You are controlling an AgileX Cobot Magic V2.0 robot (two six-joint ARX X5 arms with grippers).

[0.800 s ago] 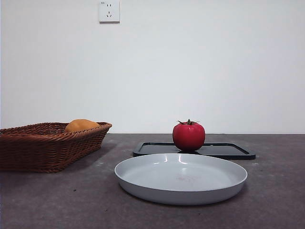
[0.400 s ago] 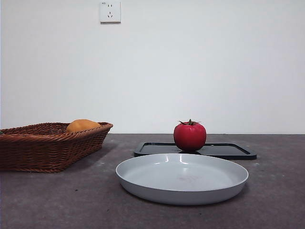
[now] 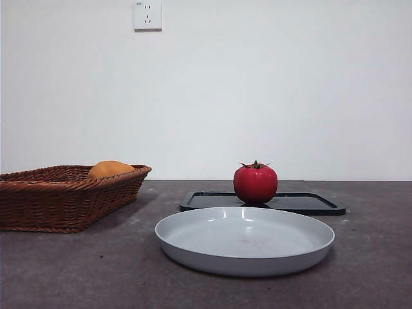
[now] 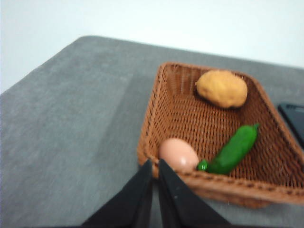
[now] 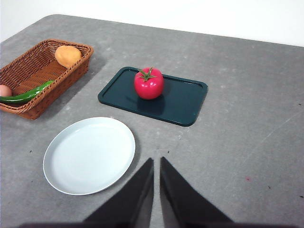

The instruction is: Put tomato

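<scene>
The red tomato (image 3: 255,183) with a green stem stands upright on a dark rectangular tray (image 3: 309,203), near its middle; it also shows in the right wrist view (image 5: 149,83) on the tray (image 5: 183,102). A white round plate (image 3: 244,239) lies empty in front of the tray, also in the right wrist view (image 5: 89,154). My right gripper (image 5: 156,164) is shut and empty, high above the table, well short of the tomato. My left gripper (image 4: 155,165) is shut and empty above the near rim of the wicker basket (image 4: 156,109). Neither arm shows in the front view.
The wicker basket (image 3: 64,196) stands at the left and holds an orange-yellow fruit (image 4: 222,88), a green pepper (image 4: 232,149) and an egg (image 4: 178,154). A wall socket (image 3: 147,15) is on the white wall behind the grey table.
</scene>
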